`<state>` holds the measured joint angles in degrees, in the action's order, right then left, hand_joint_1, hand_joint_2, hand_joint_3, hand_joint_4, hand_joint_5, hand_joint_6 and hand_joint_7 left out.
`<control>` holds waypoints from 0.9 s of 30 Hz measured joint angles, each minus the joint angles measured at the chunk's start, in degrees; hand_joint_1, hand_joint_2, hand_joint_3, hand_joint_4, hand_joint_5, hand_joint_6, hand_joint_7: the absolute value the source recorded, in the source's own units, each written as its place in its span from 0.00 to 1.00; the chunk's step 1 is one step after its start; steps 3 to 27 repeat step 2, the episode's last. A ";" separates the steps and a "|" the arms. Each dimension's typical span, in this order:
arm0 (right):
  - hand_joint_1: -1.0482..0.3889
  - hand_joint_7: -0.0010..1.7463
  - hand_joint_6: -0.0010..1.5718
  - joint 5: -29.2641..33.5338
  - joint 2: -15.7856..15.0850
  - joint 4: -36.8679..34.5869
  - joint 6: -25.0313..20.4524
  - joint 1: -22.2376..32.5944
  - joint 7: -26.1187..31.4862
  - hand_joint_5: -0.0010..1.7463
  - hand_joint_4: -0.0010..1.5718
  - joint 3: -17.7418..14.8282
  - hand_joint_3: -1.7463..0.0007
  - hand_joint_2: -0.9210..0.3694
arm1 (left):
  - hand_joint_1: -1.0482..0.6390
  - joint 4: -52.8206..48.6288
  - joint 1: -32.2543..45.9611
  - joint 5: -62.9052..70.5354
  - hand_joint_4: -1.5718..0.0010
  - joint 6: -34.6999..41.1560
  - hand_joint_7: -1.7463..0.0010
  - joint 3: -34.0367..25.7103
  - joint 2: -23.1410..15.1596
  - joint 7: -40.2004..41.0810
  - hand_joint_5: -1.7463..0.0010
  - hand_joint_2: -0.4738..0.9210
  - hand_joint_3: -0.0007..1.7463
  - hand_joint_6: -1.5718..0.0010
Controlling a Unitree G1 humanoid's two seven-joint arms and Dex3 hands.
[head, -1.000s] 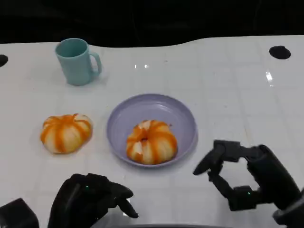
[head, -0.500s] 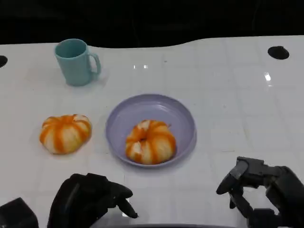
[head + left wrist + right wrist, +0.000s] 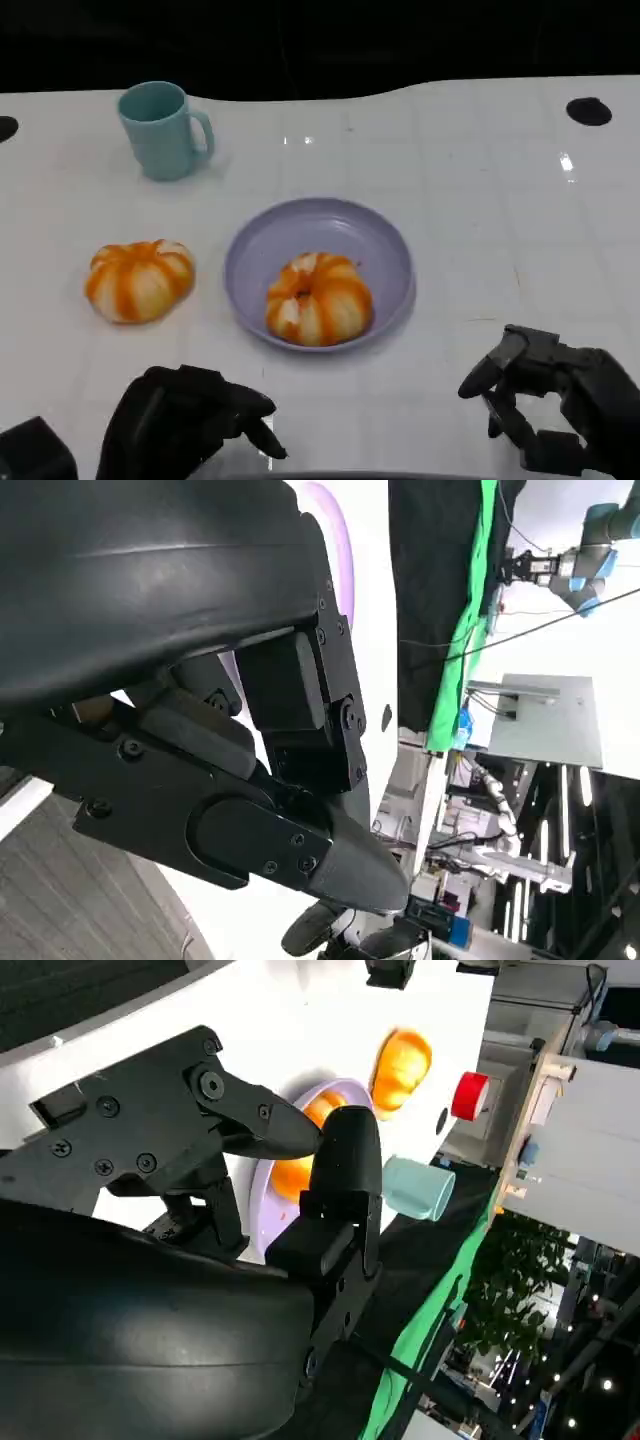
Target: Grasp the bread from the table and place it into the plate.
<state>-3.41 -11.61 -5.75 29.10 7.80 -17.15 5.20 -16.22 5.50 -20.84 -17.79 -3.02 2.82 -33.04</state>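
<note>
Nearest the camera, the left hand (image 3: pixel 190 420) was seen low over the table (image 3: pixel 480 200) with its fingers curled in on nothing, and the right hand (image 3: pixel 550 400) was seen with its fingers closed together, holding nothing. Further on, one bread (image 3: pixel 319 298) was lying inside the purple plate (image 3: pixel 260 240), and a second bread (image 3: pixel 139 279) was resting on the table just to its left. At the far side, a teal mug (image 3: pixel 160 130) was standing upright.
</note>
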 measured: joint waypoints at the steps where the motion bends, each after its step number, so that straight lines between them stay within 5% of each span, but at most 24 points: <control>1: 0.54 0.73 0.46 0.12 0.10 0.00 0.04 -0.01 -0.08 0.94 0.49 0.01 0.54 0.21 | 0.06 -0.11 0.00 -0.04 0.22 0.00 1.00 -0.07 -0.08 -0.02 0.47 0.97 0.00 0.01; 27: 0.54 0.73 0.46 0.25 0.20 0.00 0.05 -0.01 -0.15 0.94 0.49 0.01 0.55 0.21 | 0.06 -0.15 0.00 -0.07 0.22 0.00 1.00 -0.15 -0.20 -0.07 0.47 0.97 0.00 0.01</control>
